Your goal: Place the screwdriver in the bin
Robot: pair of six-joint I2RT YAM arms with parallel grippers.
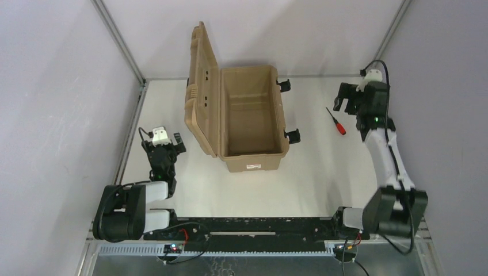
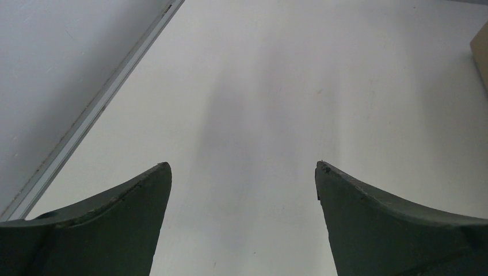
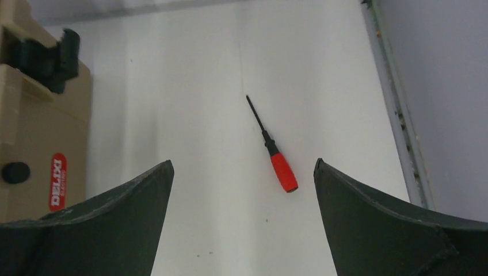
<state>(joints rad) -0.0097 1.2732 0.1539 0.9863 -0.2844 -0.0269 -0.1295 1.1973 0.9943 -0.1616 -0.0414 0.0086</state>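
The large tan rectangular plastic bin (image 1: 253,162) looks matt (its hinged lid (image 1: 201,69) ribbed, its black latches (image 1: 293,136) dull). The small screwdriver (image 3: 272,146) has a smooth, faintly glossy red handle; the white desk (image 1: 322,178) is smooth and matt.

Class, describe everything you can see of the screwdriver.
The screwdriver is small, with a glossy red handle, likely plastic, a short black collar and a thin black shaft. It lies flat on the white table, slightly slanted, tip pointing away from the arms. It sits right of the open bin, apart from it. The open right gripper hovers near it without touching; only the table touches it.
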